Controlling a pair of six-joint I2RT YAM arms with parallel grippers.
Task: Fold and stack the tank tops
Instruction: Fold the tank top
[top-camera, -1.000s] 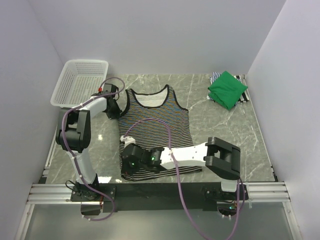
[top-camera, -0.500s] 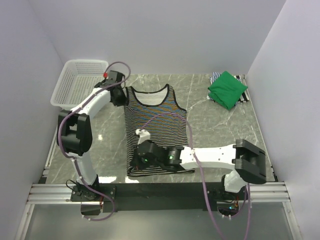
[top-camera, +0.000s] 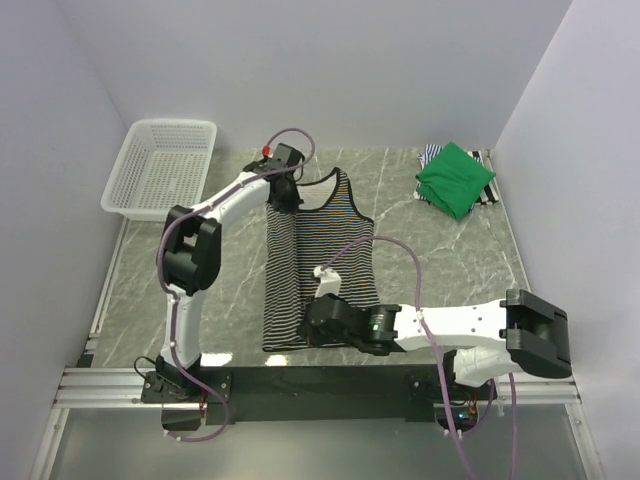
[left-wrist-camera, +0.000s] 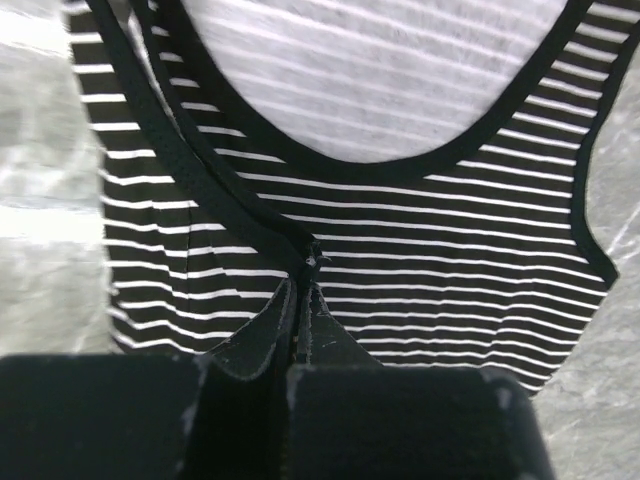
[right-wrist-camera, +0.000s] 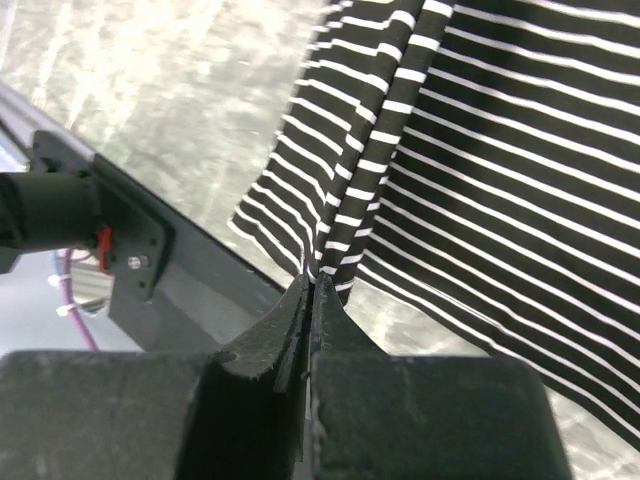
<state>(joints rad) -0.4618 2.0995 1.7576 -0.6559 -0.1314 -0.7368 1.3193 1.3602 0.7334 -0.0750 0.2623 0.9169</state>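
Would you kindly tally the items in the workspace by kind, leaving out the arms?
Tank tops: 3 (black-and-white striped tank top, green tank top, finely striped tank top beneath it)
White mesh basket: 1
Total: 4

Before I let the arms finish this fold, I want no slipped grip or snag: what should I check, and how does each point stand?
1. Left claw shut on the striped tank top at its strap edge: ok.
2. Right claw shut on the hem edge: ok.
3. Folded-over side runs as one even edge between the claws: ok, as far as the top view shows.
4. Rest of the top lies flat on the table: ok.
5. Right arm's cable free of the cloth: cannot tell; it loops over the top.
6. Green tank top folded and well apart at the far right: ok.
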